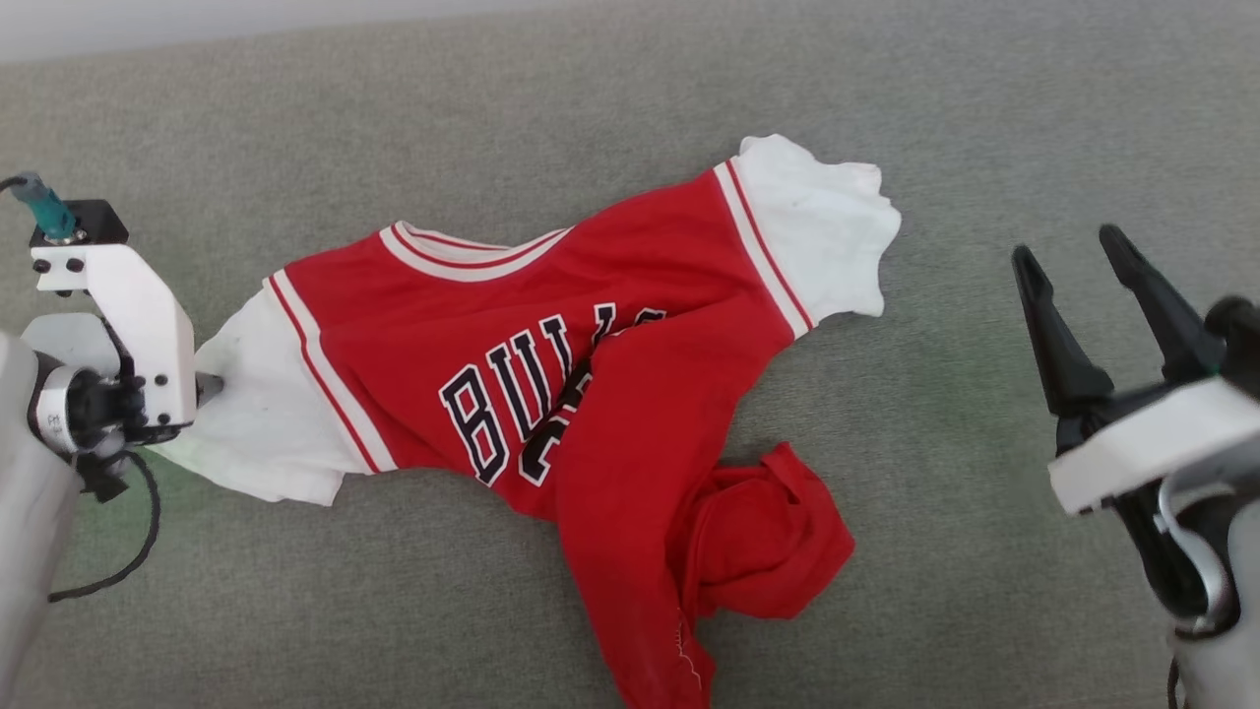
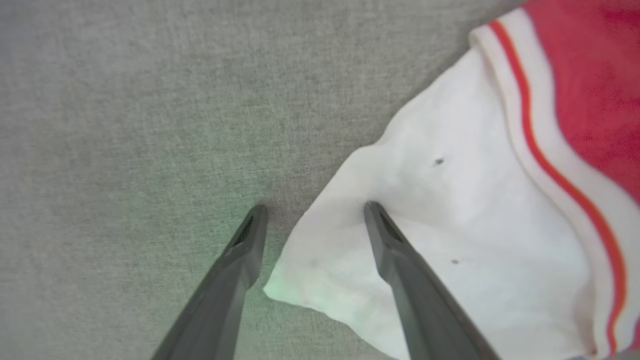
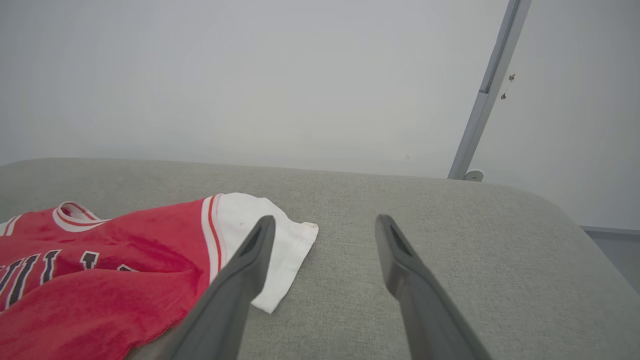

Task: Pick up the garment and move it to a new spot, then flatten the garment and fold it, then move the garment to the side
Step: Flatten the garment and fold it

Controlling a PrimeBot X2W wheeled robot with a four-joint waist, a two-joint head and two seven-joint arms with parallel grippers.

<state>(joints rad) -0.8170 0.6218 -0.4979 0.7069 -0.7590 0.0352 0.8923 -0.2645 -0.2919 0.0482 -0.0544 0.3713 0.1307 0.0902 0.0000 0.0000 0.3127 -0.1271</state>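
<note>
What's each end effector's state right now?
Left end effector: open, straddling a white sleeve edge of the garment, nothing gripped.
Right end effector: open, empty, apart from the garment.

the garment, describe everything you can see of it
The garment is a red jersey-style T-shirt of soft knit, with white short sleeves, red-white striped trim at collar and armholes, and black white-outlined lettering. It lies front up but rumpled on the grey cushion: its lower part is folded up across the front, hiding part of the lettering, and bunched. A few dark specks mark one sleeve, whose corner sits between the open fingers of the left gripper.
</note>
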